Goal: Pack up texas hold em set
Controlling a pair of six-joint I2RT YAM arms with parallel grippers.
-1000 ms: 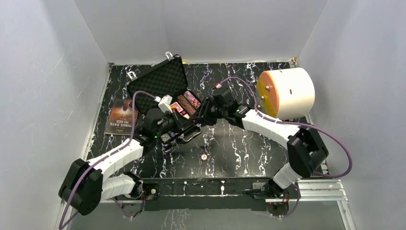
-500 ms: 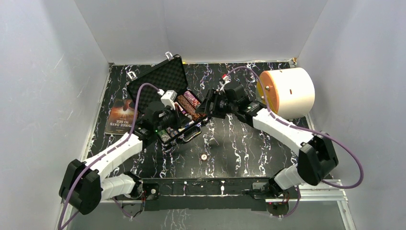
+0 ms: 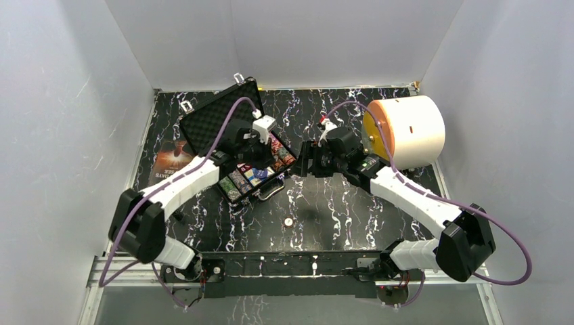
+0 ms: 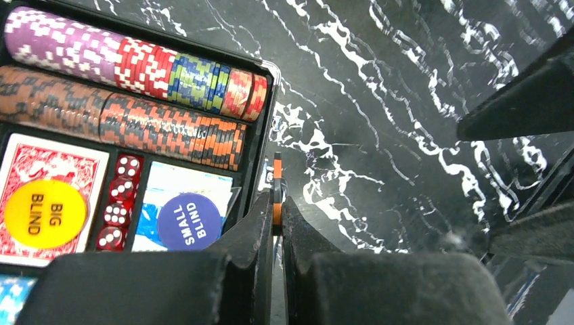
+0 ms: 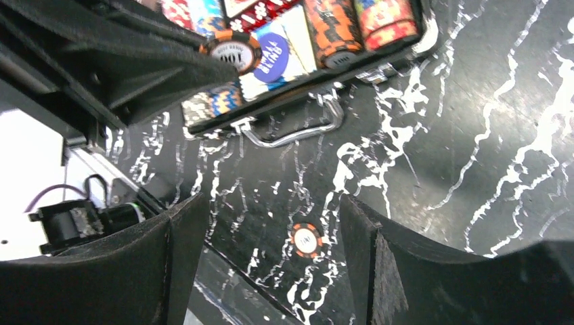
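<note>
The small black case (image 3: 233, 198) lies open, its foam lid (image 3: 220, 115) leaning back. The left wrist view shows rows of poker chips (image 4: 128, 64), a red deck with a yellow BIG BLIND button (image 4: 45, 212), red dice (image 4: 118, 203) and a blue SMALL BLIND button (image 4: 189, 221). My left gripper (image 3: 266, 162) hovers over the case's handle-side edge, shut on an orange-black chip (image 4: 277, 196), which also shows in the right wrist view (image 5: 231, 52). My right gripper (image 3: 306, 159) is open and empty, right of the case. A loose orange-black chip (image 3: 288, 221) lies on the table in front of the case.
A big white cylinder with an orange face (image 3: 406, 132) stands at the back right. A dark brown booklet (image 3: 166, 162) lies left of the case, partly under my left arm. The silver case handle (image 5: 291, 132) faces the table's front.
Both grippers were close together at the case's front. The right gripper has drawn back to the right. The left arm has shifted a little toward the back, over the case.
</note>
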